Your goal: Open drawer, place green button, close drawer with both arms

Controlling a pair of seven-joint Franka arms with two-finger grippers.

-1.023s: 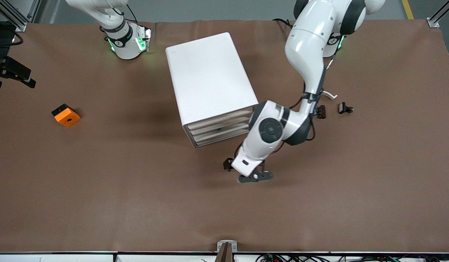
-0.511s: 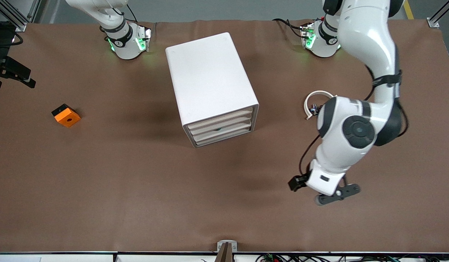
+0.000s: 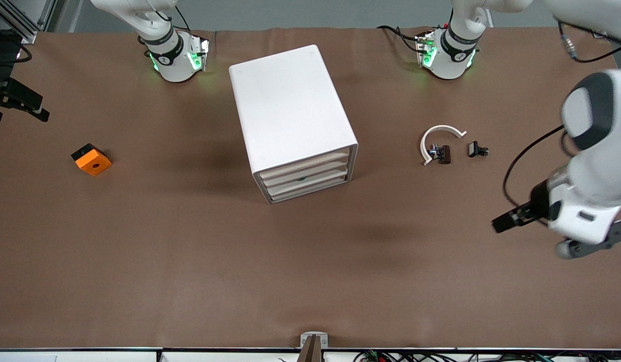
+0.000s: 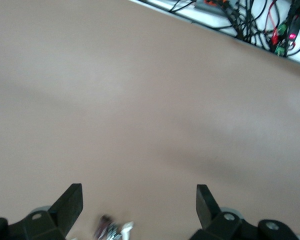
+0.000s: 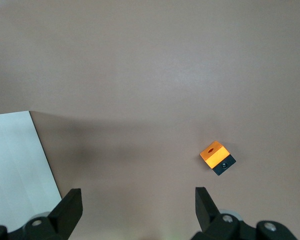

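While all three drawers of the white cabinet [image 3: 292, 120] look shut, you have the left gripper [image 3: 587, 245] spread and empty over bare table at the left arm's end. The right gripper [image 5: 135, 207], also spread, waits high, looking down at the orange block [image 5: 217, 157]. I cannot pick out the button for certain; something green shows faintly in the middle drawer [image 3: 302, 178]. Your risk: mistaking the black clips [image 3: 443, 153] near the white ring [image 3: 437, 136] for it.
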